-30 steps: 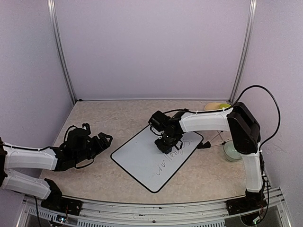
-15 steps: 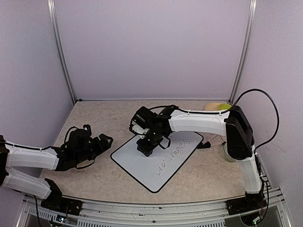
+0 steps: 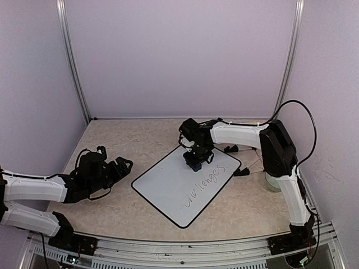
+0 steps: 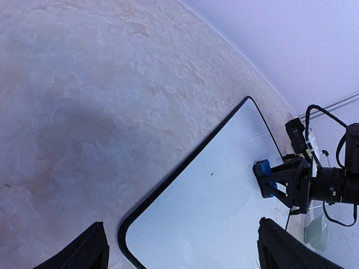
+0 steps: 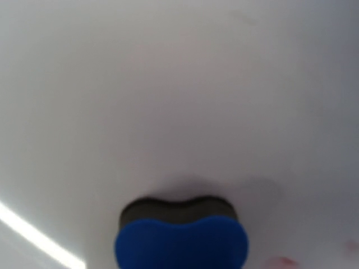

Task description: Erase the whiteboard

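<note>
The left arm is lying low over the table [image 3: 123, 134], its forearm stretching rightward from the near left corner. The left gripper [image 3: 118, 163] is pointing at the whiteboard's left corner, just short of it, with its jaws spread wide and nothing between them. The whiteboard [image 3: 168, 188] is lying flat at the table's centre, turned diagonally, with handwriting [image 3: 205, 185] running along its right half.

The right arm is reaching from the near right corner, bending at the elbow and extending leftward over the board's far edge. The right gripper [image 3: 195, 159] is pointing down and pinching a blue eraser [image 5: 182, 244], which is pressing on the white surface above the writing.

Compared with half a second ago, the right gripper is sitting further right and nearer the board's far edge, having left the board's middle. The left arm is staying where it was, and the writing is looking unchanged.
</note>
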`<state>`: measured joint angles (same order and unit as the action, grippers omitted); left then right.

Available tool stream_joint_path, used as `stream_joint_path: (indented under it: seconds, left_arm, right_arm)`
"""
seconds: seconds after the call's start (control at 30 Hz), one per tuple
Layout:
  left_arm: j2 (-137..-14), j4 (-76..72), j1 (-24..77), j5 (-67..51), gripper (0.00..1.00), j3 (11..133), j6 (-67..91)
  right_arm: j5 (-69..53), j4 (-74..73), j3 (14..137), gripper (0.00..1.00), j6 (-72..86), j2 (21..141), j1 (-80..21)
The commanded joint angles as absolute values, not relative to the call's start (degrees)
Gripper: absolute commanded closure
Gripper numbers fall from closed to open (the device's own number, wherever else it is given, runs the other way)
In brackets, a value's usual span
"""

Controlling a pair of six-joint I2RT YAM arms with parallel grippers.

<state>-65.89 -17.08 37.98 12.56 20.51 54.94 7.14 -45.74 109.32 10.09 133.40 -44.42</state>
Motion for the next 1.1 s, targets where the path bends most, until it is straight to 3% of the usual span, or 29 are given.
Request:
stream_joint_path:
  seconds: [0.0,0.2,0.37,0.6,0.83,1.07]
  left_arm:
    - [-65.97,-17.05,38.32,13.36,0.11,20.21,55.00]
    - [-66.95,-18.08,38.41,13.01,0.11,20.06,55.17]
    - [-67.19,-18.59,38.41,13.22,0.11,19.60,55.20]
    - [-68.35,-19.20,38.41,12.94,0.11,20.20,55.35]
    - [-66.63,-17.04,38.43,13.84,0.11,19.97,55.41]
    - [-64.45,-15.21,38.11,15.04,0.11,19.51,55.06]
  right_arm:
    - [10.98,-48.16,101.89,0.66,8.20,129.91,-39.74]
    - [11.66,-47.93,94.75,0.66,6.90,125.85,-36.35]
    - [6.81,-46.54,90.46,0.68,6.83,121.16,-39.32]
    - [4.32,-48.63,100.89,0.67,7.11,127.13,-43.76]
    - [7.38,-53.06,115.00,0.66,7.03,138.47,-39.92]
    - [13.08,-52.58,111.18,0.66,5.87,137.63,-33.81]
